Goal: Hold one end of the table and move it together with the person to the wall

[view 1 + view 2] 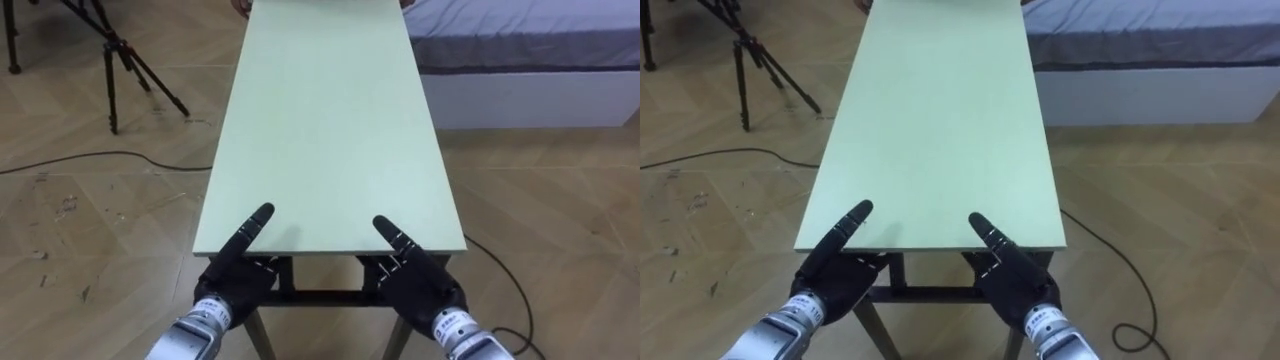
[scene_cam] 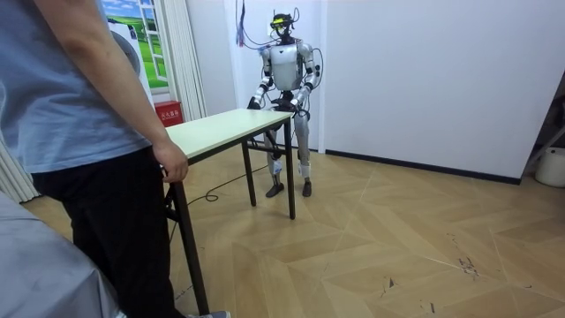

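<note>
Left eye view, bottom centre: left hand point(image 1: 238, 272) and right hand point(image 1: 415, 275) meet the near end of the long pale-green rectangular tabletop point(image 1: 330, 120); whether they grip cannot be told. Rigid, likely weighty: hold under that edge.

We're looking at a sparse bedroom-like room set up for recording: bed point(image 1: 520, 40) at one side, tripod point(image 1: 109, 45) on parquet floor point(image 1: 80, 220), plain white walls point(image 2: 424, 71).

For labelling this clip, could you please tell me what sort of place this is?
Probably a bedroom used as a test room: a bed with a grey cover stands beside the table, the parquet floor is wooden, and a tripod stands on it.
</note>
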You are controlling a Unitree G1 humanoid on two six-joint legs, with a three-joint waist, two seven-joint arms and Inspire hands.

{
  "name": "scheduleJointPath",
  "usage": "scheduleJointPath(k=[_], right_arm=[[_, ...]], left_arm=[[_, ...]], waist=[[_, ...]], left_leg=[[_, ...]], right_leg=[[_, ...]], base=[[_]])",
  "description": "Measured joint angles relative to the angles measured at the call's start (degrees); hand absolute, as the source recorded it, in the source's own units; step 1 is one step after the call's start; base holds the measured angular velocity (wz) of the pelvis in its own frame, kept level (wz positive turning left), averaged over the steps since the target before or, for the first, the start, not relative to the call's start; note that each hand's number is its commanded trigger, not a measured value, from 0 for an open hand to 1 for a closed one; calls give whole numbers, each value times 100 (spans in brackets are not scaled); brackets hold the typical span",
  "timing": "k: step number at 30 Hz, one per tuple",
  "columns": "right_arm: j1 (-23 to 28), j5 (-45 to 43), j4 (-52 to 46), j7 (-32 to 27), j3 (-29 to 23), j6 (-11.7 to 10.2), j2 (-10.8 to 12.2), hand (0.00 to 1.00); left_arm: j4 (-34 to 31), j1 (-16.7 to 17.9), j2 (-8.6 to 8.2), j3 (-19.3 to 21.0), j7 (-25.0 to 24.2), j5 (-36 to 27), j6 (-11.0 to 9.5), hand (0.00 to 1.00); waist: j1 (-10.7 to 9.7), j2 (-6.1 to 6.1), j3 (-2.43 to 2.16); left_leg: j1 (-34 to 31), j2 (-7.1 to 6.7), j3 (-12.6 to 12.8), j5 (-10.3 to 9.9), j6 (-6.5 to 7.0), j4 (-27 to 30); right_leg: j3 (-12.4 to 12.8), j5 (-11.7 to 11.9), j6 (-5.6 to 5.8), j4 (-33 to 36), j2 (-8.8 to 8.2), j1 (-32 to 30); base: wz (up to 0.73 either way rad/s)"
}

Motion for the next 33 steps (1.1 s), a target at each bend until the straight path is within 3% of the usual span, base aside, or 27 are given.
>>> scheduleJointPath(k=[6, 10, 18, 24, 25, 26, 27, 28, 33], right_arm=[[-29, 371, -2, -115, -1, -284, 95, 0], [-31, 588, -62, -255, -2, -306, 114, 0], [-24, 984, -334, -792, -3, -423, 231, 0], [-20, 983, -404, -941, -3, -432, 240, 0], [-20, 984, -404, -944, -2, -433, 243, 30], [-20, 984, -409, -955, -2, -436, 250, 69], [-20, 984, -413, -975, -2, -447, 257, 100], [-20, 985, -417, -979, -2, -457, 261, 100], [-20, 985, -476, -1123, 13, -561, 345, 100]], left_arm=[[-115, 0, -91, -1, 195, 4, -89, 0], [-115, 1, -124, -1, 213, -2, -112, 0], [-191, 1, -322, 4, 484, -239, -415, 0], [-313, 1, -380, 8, 753, -324, -503, 0], [-323, -1, -385, 8, 780, -323, -514, 36], [-336, -2, -391, 8, 816, -320, -529, 64], [-343, -3, -399, 8, 841, -318, -537, 96], [-343, -4, -404, 8, 844, -320, -541, 100], [-362, -8, -420, 4, 911, -313, -588, 100]], waist=[[-14, 46, 6], [-33, 45, 6], [-49, 49, 9], [-44, 50, 9], [-44, 50, 9], [-41, 50, 9], [-40, 50, 9], [-40, 50, 9], [-34, 49, 9]], left_leg=[[-64, 6, -14, 12, 15, 7], [-61, -9, -14, 16, 24, 8], [-60, -13, -16, 19, 28, 1], [-55, -17, -15, 19, 29, -2], [-55, -17, -15, 19, 29, -4], [-55, -17, -14, 19, 28, -7], [-55, -16, -14, 19, 28, -8], [-55, -16, -15, 19, 28, -8], [-54, -16, -15, 19, 29, -9]], right_leg=[[-18, 55, -7, -88, 7, -16], [-24, 61, 3, -81, -11, -15], [-10, 62, 6, -84, -16, -14], [-14, 63, 7, -81, -14, -15], [-11, 63, 7, -81, -12, -16], [-7, 62, 7, -81, -10, -18], [-2, 62, 7, -81, -8, -18], [-1, 62, 7, -82, -8, -18], [10, 62, 7, -80, -10, -18]], base=[[0], [0], [0], [0], [0], [0], [0], [0], [0]])
